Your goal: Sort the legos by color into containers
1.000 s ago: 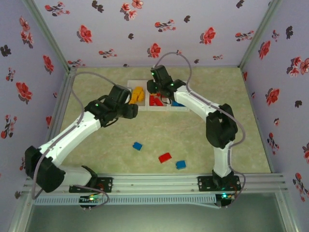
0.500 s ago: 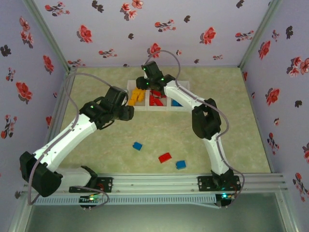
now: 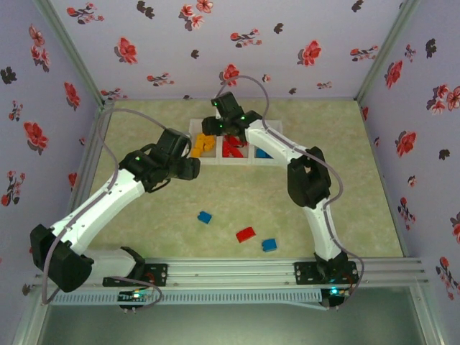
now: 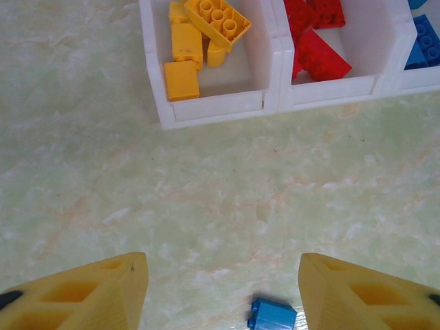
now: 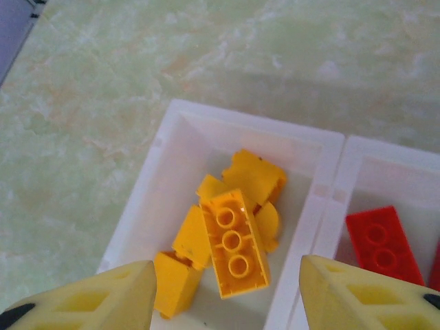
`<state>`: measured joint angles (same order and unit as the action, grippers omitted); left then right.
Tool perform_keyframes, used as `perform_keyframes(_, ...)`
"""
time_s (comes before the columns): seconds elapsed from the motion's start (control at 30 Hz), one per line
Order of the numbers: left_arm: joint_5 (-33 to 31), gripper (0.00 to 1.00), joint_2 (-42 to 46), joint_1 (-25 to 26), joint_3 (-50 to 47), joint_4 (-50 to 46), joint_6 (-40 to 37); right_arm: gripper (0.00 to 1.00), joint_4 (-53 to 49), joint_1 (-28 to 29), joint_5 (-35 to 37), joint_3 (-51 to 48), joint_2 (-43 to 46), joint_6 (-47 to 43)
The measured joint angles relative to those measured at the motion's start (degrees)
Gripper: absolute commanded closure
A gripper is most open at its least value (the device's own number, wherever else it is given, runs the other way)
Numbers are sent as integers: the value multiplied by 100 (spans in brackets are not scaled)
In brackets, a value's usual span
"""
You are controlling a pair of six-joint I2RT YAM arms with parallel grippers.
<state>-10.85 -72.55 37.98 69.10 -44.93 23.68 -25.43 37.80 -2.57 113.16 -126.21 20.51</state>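
Right arm [image 3: 279, 145] swung leftward, right fingers [image 5: 89, 299] spread over orange-yellow legos [image 5: 234, 240]; left fingers [image 4: 82, 295] spread, empty

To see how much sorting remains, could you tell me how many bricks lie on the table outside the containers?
3: one blue brick on the left, a red brick in the middle, a second blue brick just right of it. The arms may hide others.

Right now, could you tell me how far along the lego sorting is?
Yellow legos, red legos and blue legos sit in separate containers. Nothing in hand: left gripper and right gripper are open, empty. Loose on the table: blue brick, second blue brick, red brick.
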Motion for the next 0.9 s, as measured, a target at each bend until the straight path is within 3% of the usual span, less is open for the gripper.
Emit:
perform_keyframes(0.3, 271, 40, -96, 323, -396, 251, 151, 38, -15, -122, 284, -1279, 1502, -319)
perform_keyframes(0.57, 299, 40, -319, 1373, -927, 754, 116, 37, -22, -577, 319, -2288, 2603, -402)
perform_keyframes(0.9, 667, 40, -1554, 2627, -752, 1342, -619, 36, -94, -1370, 210, -3388, 3215, -337)
